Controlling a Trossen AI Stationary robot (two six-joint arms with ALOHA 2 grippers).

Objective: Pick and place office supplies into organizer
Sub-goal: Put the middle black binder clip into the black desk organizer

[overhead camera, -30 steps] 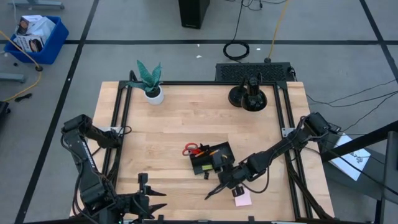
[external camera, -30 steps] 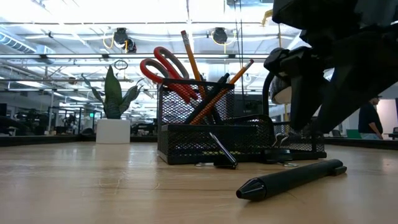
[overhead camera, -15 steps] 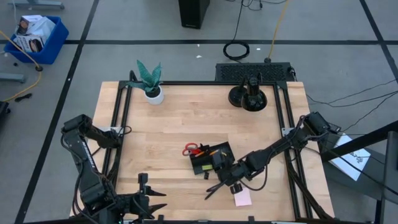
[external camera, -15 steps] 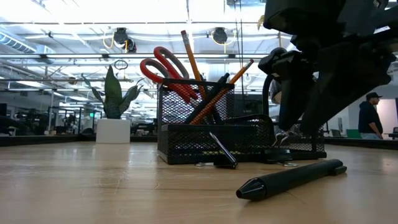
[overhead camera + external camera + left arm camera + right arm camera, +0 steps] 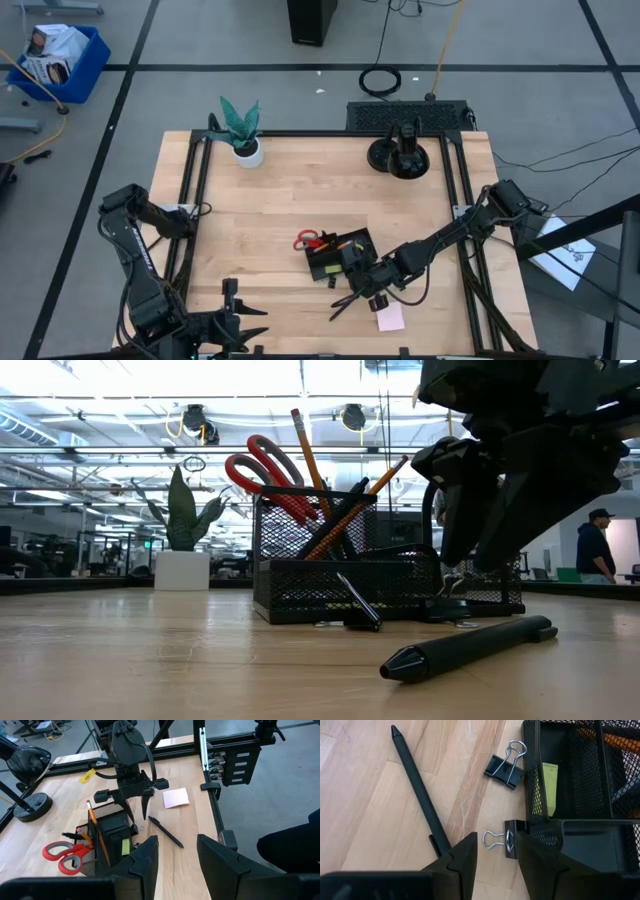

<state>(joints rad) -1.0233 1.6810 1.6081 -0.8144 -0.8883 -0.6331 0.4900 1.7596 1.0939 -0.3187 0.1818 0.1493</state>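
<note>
Organizer first: the low black wire-mesh rectangular organizer [image 5: 338, 256] sits on the pale wooden counter [image 5: 290, 190], toward the near edge and a bit right of centre. Red-handled scissors [image 5: 312, 241] poke out of its left end, and thin orange pencils [image 5: 305, 450] stand slanted in the tall mesh cup. A small yellow-green piece [image 5: 549, 780] lies inside one compartment.

Right arm reaches in from the right side, stretched low, with the right claw [image 5: 372, 292] hanging just off the organizer's near right corner. Its fingers are parted a narrow way and hold nothing. Straight under it is a tiny black binder clip [image 5: 508, 841] touching the organizer's wall, with a second black binder clip [image 5: 506, 766] just beside it. A slim black pen [image 5: 418, 786] lies flat on the wood on the near side of the organizer, and a pale pink sticky-note pad [image 5: 390, 318] sits a little further out, near the counter's edge.

Left arm is folded up at the near left corner, well apart from the organizer; the left claw [image 5: 262, 322] is spread open and empty.

Far side from the organizer: green spiky plant in a white pot [image 5: 241, 133] at far left, round black stand [image 5: 398, 156] at far right. Room behind is an open workshop with ceiling lights, and a person [image 5: 597, 547] stands off in the background.
</note>
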